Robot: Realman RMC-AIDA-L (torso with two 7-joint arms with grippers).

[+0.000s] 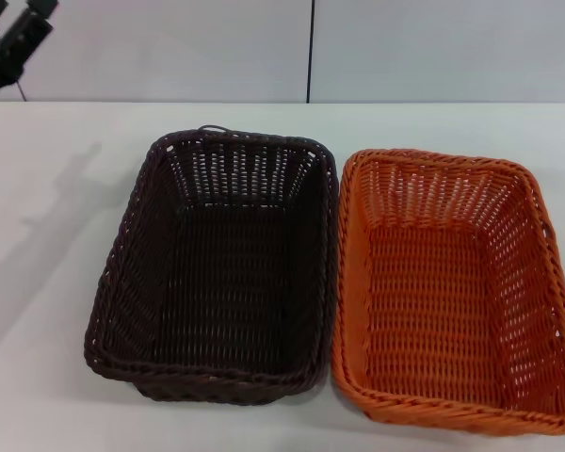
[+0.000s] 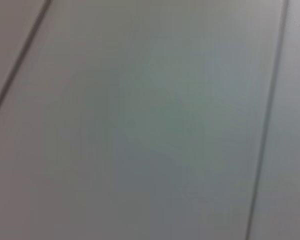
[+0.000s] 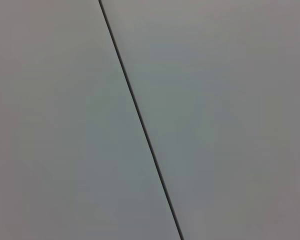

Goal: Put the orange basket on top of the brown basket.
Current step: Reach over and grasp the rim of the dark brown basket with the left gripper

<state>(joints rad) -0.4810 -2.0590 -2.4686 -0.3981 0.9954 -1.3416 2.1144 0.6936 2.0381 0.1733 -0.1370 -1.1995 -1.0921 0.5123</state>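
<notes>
The orange basket (image 1: pixel 452 282) sits on the white table at the right of the head view, empty, its near rim close to the table's front. Beside it on the left stands the brown basket (image 1: pixel 221 264), also empty, their long rims touching or almost touching. My left gripper (image 1: pixel 19 42) hangs raised at the far upper left, well away from both baskets. The right gripper is out of view. Both wrist views show only blank wall panels with dark seams.
The white table (image 1: pixel 47 235) stretches bare to the left of the brown basket, with the left arm's shadow across it. A pale wall with a vertical dark seam (image 1: pixel 311 52) stands behind the table.
</notes>
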